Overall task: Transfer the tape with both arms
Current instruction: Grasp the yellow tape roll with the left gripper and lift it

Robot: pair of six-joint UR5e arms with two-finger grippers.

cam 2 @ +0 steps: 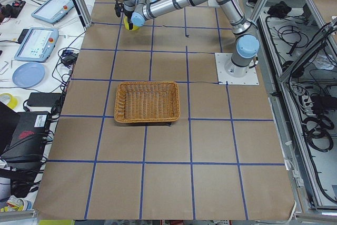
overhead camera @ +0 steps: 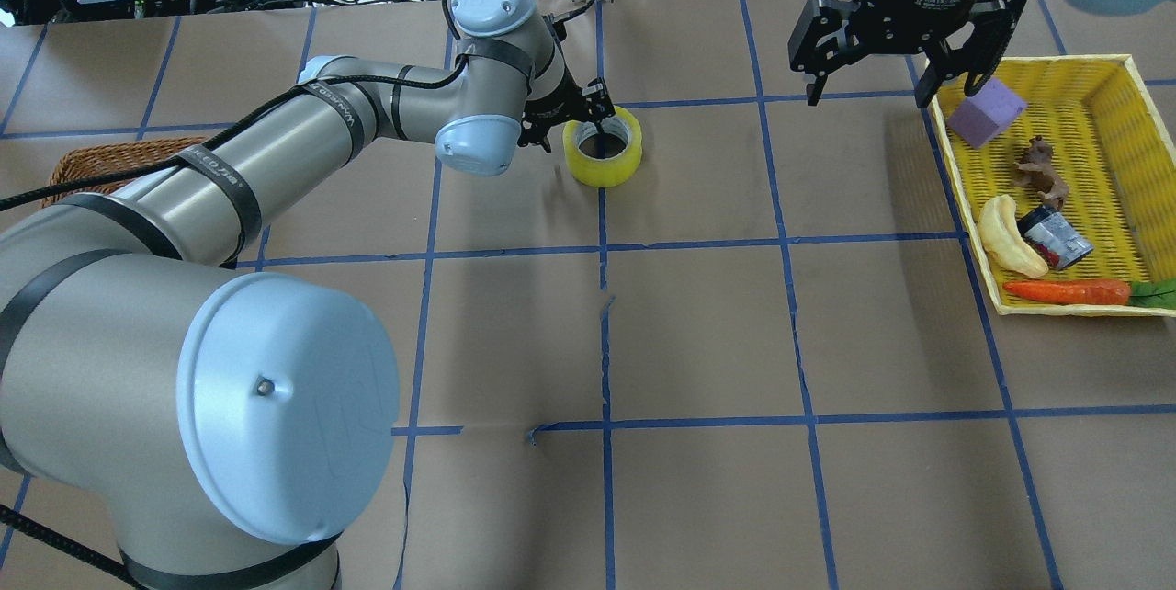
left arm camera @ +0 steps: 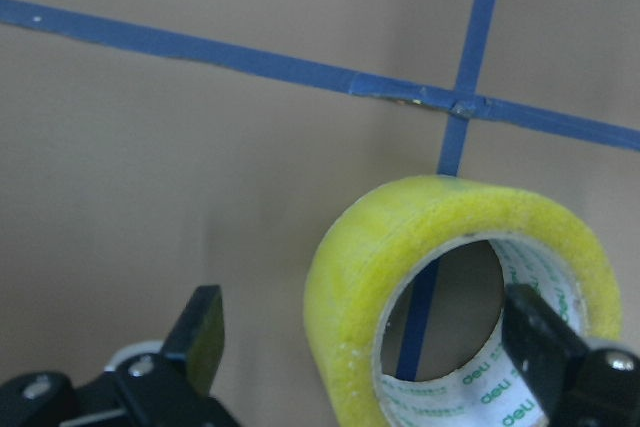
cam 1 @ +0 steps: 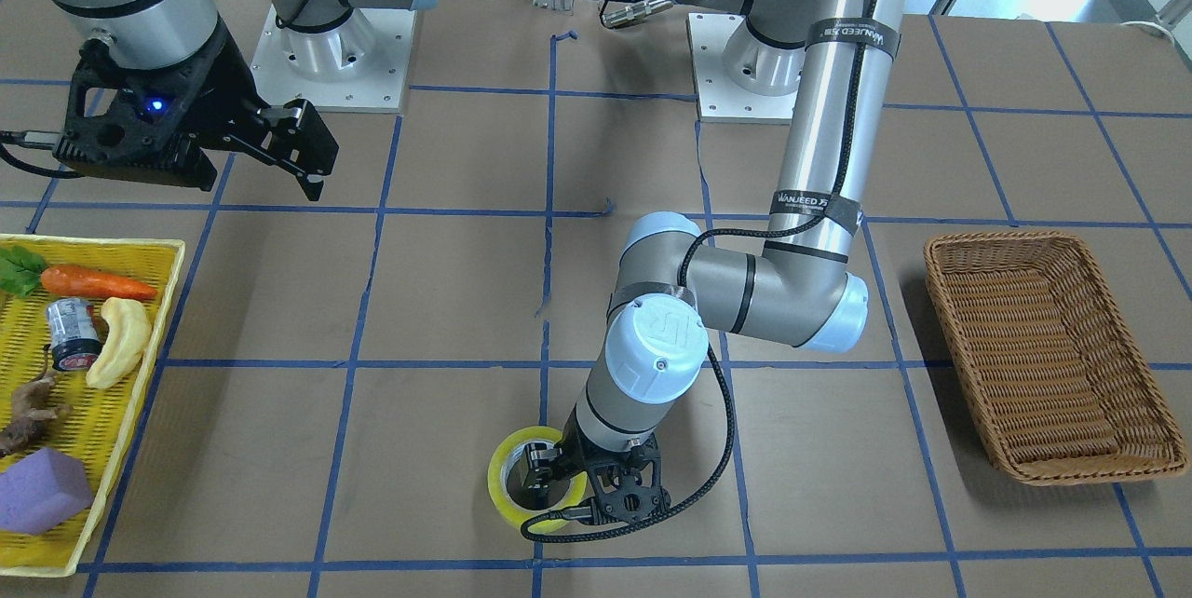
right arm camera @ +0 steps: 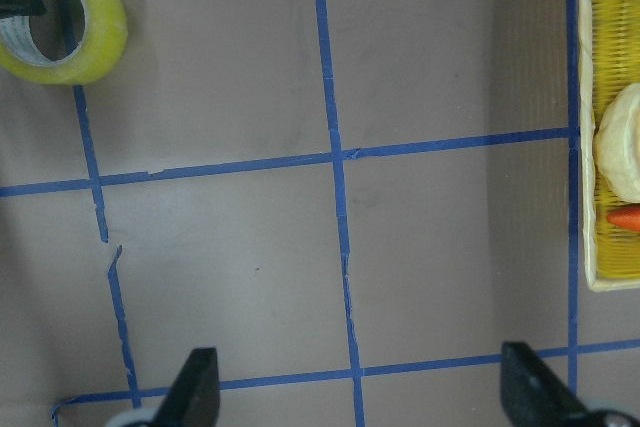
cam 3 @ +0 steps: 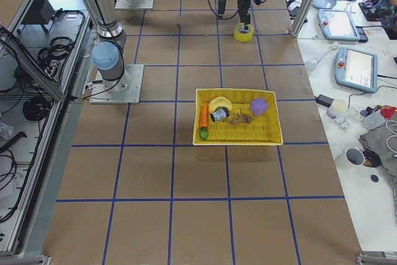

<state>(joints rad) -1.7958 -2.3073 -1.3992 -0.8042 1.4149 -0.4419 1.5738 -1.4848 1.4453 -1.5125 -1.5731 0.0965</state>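
- One tape (overhead camera: 602, 158) roll lies flat at the table's far centre.
- Two arms: the left gripper (overhead camera: 570, 126) is lowered, fingers apart astride the roll's wall.
- The right gripper (overhead camera: 868, 94) is raised and spread wide beside one yellow basket (overhead camera: 1057, 64).

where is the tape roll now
In the overhead view the tape roll lies at the far middle of the table, on a blue grid line, the left gripper straddling its wall.

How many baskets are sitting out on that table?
2. A brown wicker basket lies on the robot's left side, and a yellow basket lies on its right side. Neither is hidden.
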